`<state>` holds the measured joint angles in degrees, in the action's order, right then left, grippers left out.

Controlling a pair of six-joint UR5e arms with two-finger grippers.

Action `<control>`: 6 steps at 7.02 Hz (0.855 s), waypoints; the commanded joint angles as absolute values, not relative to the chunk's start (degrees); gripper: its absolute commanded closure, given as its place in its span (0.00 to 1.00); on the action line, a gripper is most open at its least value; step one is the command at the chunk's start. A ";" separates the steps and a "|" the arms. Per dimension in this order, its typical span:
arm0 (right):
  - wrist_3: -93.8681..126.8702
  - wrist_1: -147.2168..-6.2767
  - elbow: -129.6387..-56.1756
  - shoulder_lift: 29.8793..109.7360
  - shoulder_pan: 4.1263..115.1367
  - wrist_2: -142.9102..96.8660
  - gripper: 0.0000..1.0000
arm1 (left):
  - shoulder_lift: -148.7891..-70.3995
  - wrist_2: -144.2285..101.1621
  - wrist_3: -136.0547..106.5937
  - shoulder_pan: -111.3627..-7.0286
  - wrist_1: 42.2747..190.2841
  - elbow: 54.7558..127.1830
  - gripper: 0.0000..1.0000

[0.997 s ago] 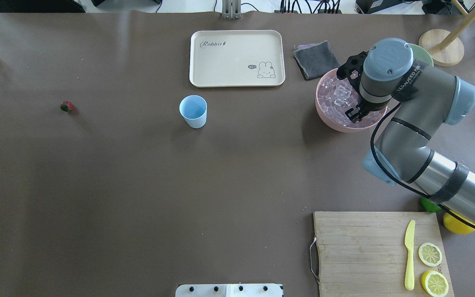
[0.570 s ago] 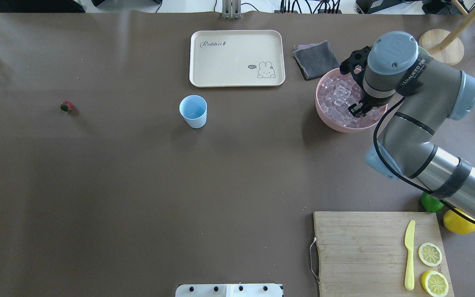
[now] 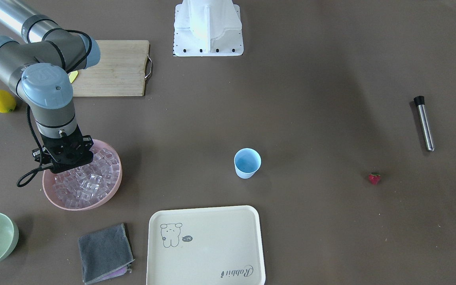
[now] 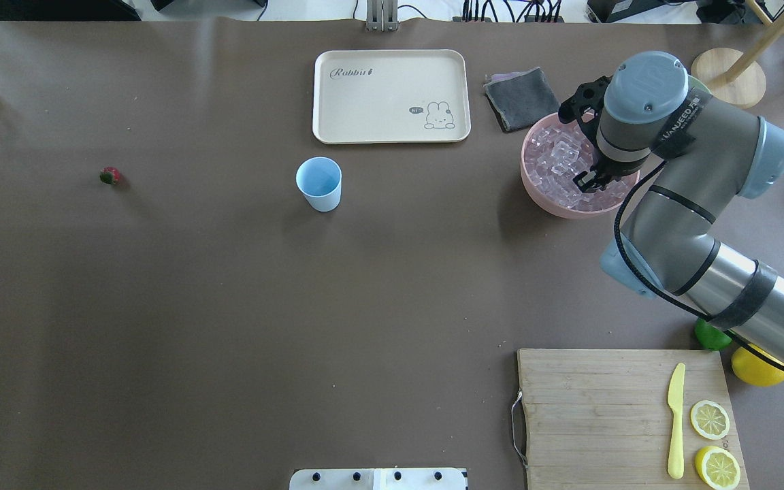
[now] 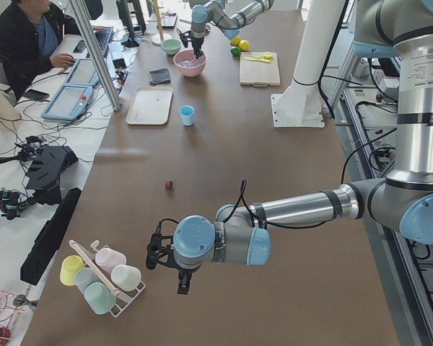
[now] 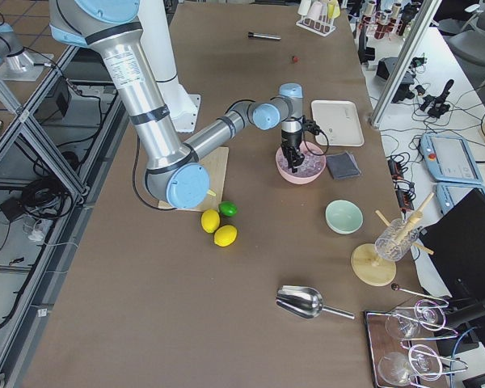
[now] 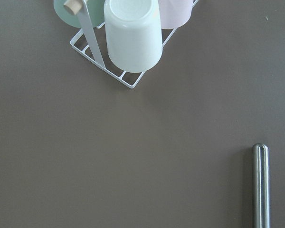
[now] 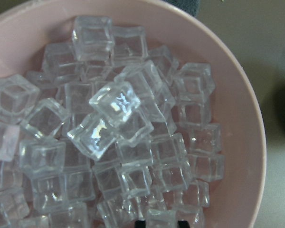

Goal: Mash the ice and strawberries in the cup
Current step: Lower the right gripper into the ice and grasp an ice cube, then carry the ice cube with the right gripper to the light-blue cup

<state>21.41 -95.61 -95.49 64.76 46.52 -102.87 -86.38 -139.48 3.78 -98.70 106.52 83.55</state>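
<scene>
Fetching ice looks to be the step in hand. The right gripper point(image 4: 586, 181) is down inside the pink bowl point(image 4: 555, 204), with its tips among the ice point(image 8: 116, 102) heaped there. The wrist view shows only the very ends of the two fingertips point(image 8: 140, 223). They stand about a cube's width apart with a cube between them, but I cannot tell whether they are pinching it.

The right arm comes in from the near right with its elbow bent, and the wrist points straight down over the bowl. The left gripper point(image 5: 180, 282) hangs low past the table's left end, beside a rack of cups point(image 5: 101, 277); I cannot tell how its fingers stand.

The cup point(image 4: 318, 184) stands upright mid-table, well left of the bowl, and looks empty. The strawberry point(image 4: 110, 176) lies on the table further left, well apart from the cup.

Next, I judge, comes a firm pinch on a single cube, a lift straight up clear of the rim, and a carry left to the cup. A glassy cube could easily slip out.
</scene>
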 commanded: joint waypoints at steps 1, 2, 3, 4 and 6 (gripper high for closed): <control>21.36 -95.54 -96.15 64.69 46.41 -102.92 0.88 | -86.31 -139.48 3.78 -98.70 106.52 83.58 0.01; 21.44 -95.71 -98.33 64.51 47.10 -103.70 0.90 | -86.31 -139.48 3.78 -98.70 106.52 83.50 0.01; 21.88 -95.63 -99.22 63.47 47.63 -103.71 0.91 | -86.40 -139.48 3.61 -98.70 106.52 83.41 0.01; 23.02 -94.41 -100.10 62.50 47.81 -103.71 0.94 | -86.48 -139.48 3.60 -98.70 106.52 83.32 0.01; 33.34 -94.48 -98.71 54.19 44.85 -103.62 0.96 | -86.31 -139.57 3.60 -98.70 106.52 83.67 0.01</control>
